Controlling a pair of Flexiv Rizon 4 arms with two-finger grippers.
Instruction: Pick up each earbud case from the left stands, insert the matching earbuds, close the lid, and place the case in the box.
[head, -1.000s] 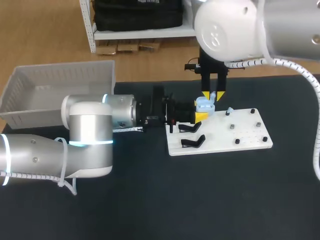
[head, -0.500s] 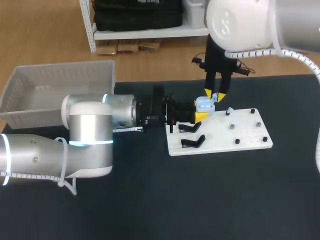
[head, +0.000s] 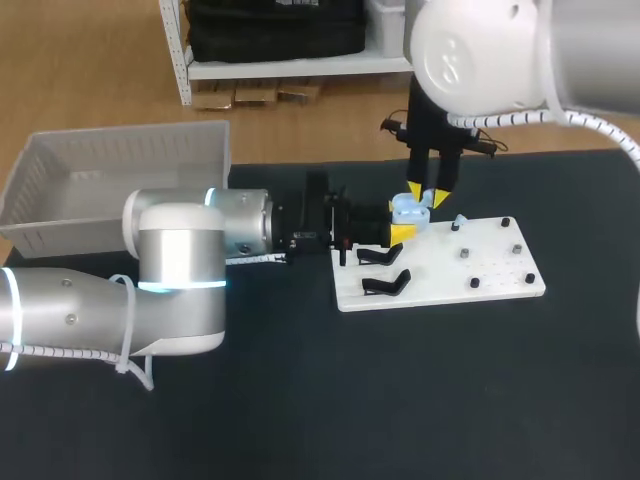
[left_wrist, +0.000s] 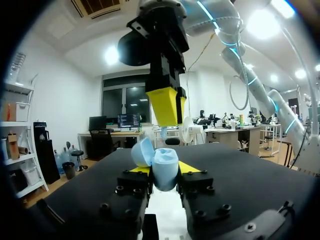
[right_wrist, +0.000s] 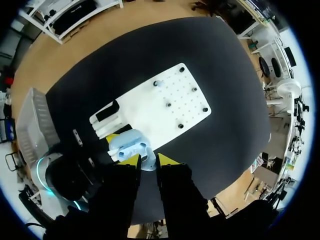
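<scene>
My left gripper (left_wrist: 164, 171) is clamped on the light blue rounded plastic earbud case (head: 408, 210), one yellow tip pressing each side. I hold it over the far-left corner of the flat white perforated board (head: 440, 272). The case's lid (left_wrist: 142, 152) is swung open and stands up to one side of the body.

My right gripper (head: 427, 194) hangs straight over the open case, fingers pointing down. Its tips are pinched close on a small light blue earbud (right_wrist: 148, 164). In the right wrist view the earbud sits between the tips, with the case just ahead of them. I cannot tell whether the earbud touches the case.

On the board beside my left gripper lie two black angled stands (head: 385, 283), one behind the other, with no case on them. Several short black pegs (head: 465, 254) stand across the board's right half. A second small light blue piece (head: 459, 219) lies near the board's far edge, just right of the case; it is too small to make out.

The pale grey slatted plastic box (head: 60, 165) sits at the far left of the black table top (head: 400, 400), well apart from the board.
</scene>
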